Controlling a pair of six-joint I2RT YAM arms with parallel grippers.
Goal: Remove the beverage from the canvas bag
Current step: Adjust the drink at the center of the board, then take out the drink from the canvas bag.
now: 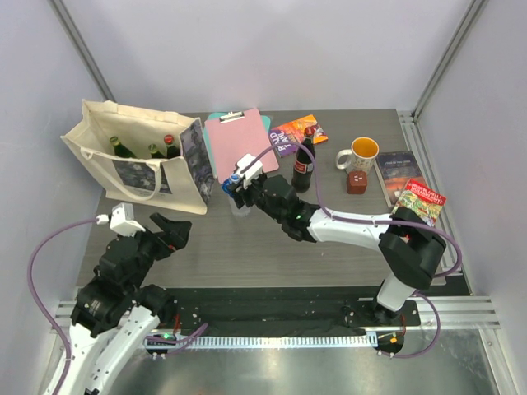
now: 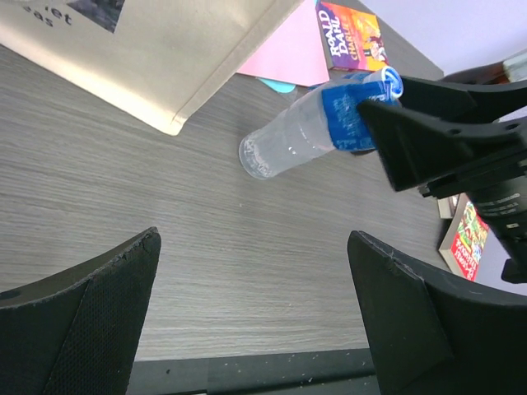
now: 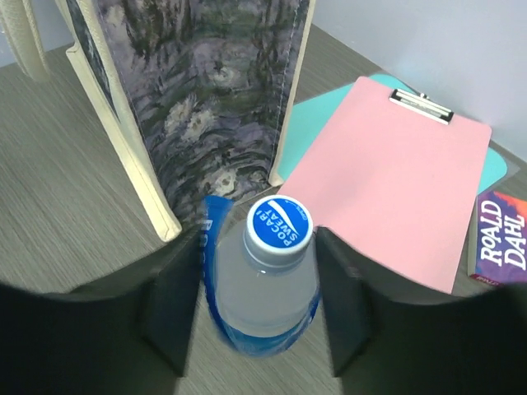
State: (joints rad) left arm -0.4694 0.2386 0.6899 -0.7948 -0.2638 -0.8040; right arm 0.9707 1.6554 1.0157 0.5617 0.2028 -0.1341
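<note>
the right end effector point(image 1: 240, 194) is set around a clear beverage bottle point(image 1: 240, 207) that has a blue label and a blue "pocari sweat" cap, with one finger on each side of its upper half. in the right wrist view the fingers point(image 3: 177, 304) lie close against the bottle's sides. i cannot tell whether they press it or only flank it. the bottle stands upright on the grey wood-grain tabletop point(image 1: 272, 255), outside the bag.

just to the left of this end effector stands the canvas bag point(image 1: 183, 183), upright with its mouth open. its narrow dark-printed side panel faces the bottle. two green bottle necks point(image 1: 121, 146) and a red-capped dark bottle point(image 1: 170, 141) show inside it.

beyond the end effector a pink clipboard point(image 1: 239, 140) lies flat on something teal. to the right stands a cola bottle point(image 1: 303, 160), with a roald dahl book point(image 1: 300, 132) behind it. farther right are a mug point(image 1: 361, 153) with a yellow inside, a small brown block point(image 1: 356, 183) and two more books point(image 1: 412, 185).

the left end effector point(image 1: 169, 230) hovers over bare tabletop with its fingers spread wide and nothing between them. the bag is beyond it, and the beverage bottle is ahead and to its right.
</note>
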